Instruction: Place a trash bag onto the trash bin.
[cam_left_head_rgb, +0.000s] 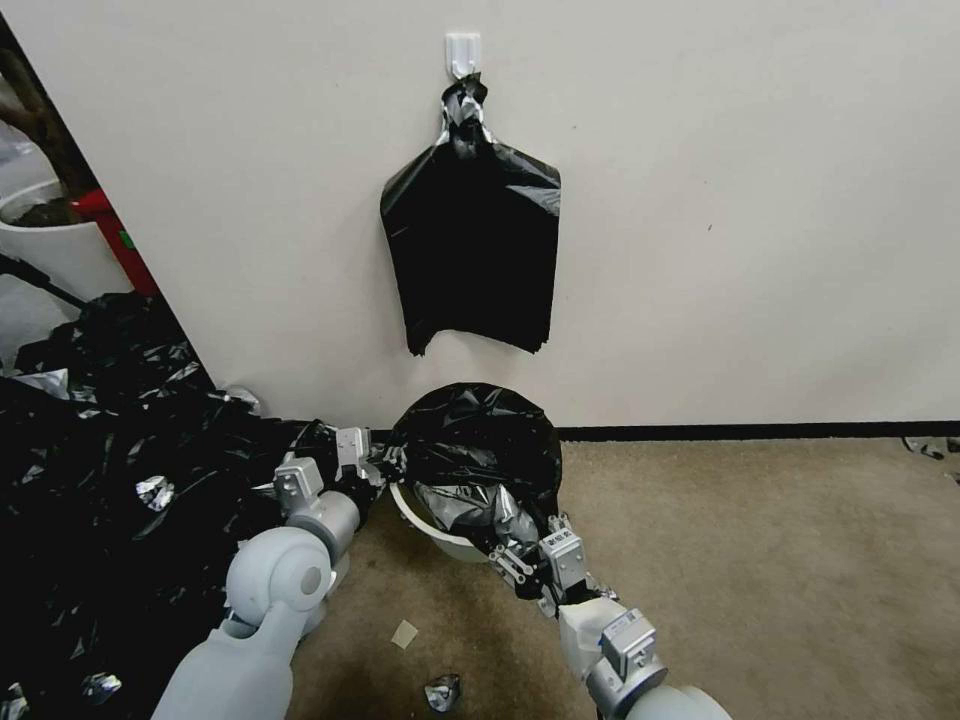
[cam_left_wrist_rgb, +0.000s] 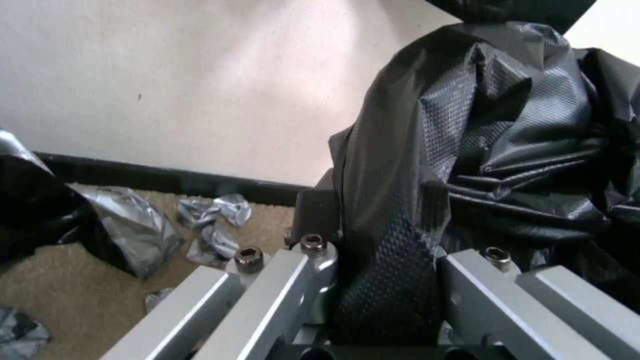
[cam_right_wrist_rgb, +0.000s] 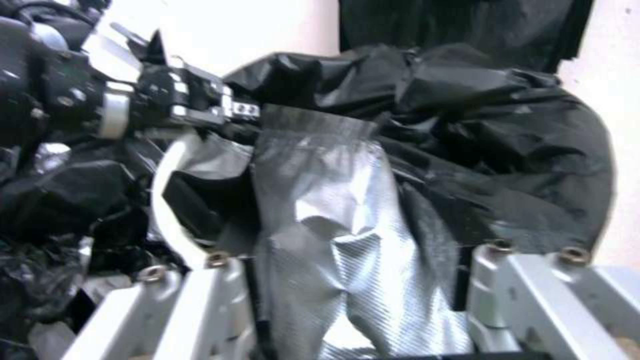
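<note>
I see a sheaf of black bags (cam_left_head_rgb: 470, 255) hanging on a wall hook (cam_left_head_rgb: 462, 52), a heap of black film (cam_left_head_rgb: 100, 460) left, and a white pot (cam_left_head_rgb: 45, 245) far left.

Looking down from the head toward the trash bin (cam_left_head_rgb: 440, 535) by the wall; both wrists close against the trash bag (cam_left_wrist_rgb: 480, 150), shared.

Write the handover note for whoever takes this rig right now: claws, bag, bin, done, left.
Left claw: shut on the thin glossy black plastic trash bag, at the bin's left side.
Right claw: closing on the bag's near edge, at the bin's front.
The small round cream-white plastic trash bin stands on the carpet by the wall, the bag bunched over its top.
Done: bag picked up and brought over the bin.
Left: spread the bag's mouth around the rim, since the near rim is bare.
</note>
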